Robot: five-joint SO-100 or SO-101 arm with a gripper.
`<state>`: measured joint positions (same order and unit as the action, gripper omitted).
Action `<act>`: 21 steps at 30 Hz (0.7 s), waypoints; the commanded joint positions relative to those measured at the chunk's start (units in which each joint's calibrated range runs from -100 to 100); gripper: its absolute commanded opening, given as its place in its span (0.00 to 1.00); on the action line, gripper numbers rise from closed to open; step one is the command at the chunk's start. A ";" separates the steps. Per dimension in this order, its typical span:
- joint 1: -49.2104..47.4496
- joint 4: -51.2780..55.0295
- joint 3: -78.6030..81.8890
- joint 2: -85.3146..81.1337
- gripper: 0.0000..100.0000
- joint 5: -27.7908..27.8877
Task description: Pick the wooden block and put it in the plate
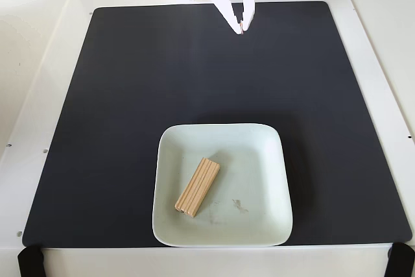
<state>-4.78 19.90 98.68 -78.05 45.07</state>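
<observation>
Since the wooden block (197,187) lies flat inside the plate (272,160), left of its middle and slanted from near-left to far-right, the task looks done, and little is left to go wrong. The gripper (240,30) hangs at the far edge of the scene, well apart from the plate, with its 2 fingers drawn to a narrow point, the tips nearly touching, and nothing between them.

The main risk, as I judge it, is a needless return: if the arm swung back low over the plate, a fingertip could catch the raised rim and shove the plate across the mat (117,95), or nudge the block toward the edge. The plate looks smooth and glazed, so the block would slide easily on it if bumped. A knock to the counter (39,63) could do the same, though the rim should hold the block in.

The block is a light-tan rectangular bar with lengthwise grooves or grain lines; its near end shows a darker mark too small to read. The plate is pale mint-white, square with rounded corners, with a small brownish smudge right of the block. The mat is matte black and flat, the counter plain white, and the gripper fingers are white, hard-looking plastic, tapering to slim tips.
</observation>
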 commanded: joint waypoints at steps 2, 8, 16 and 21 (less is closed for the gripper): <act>-0.26 14.00 0.87 -7.71 0.01 0.26; -1.71 29.11 0.96 -14.66 0.01 0.31; -3.06 47.40 0.78 -20.59 0.01 0.31; -3.06 54.83 0.78 -20.51 0.01 0.31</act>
<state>-7.87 71.51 99.12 -98.13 45.07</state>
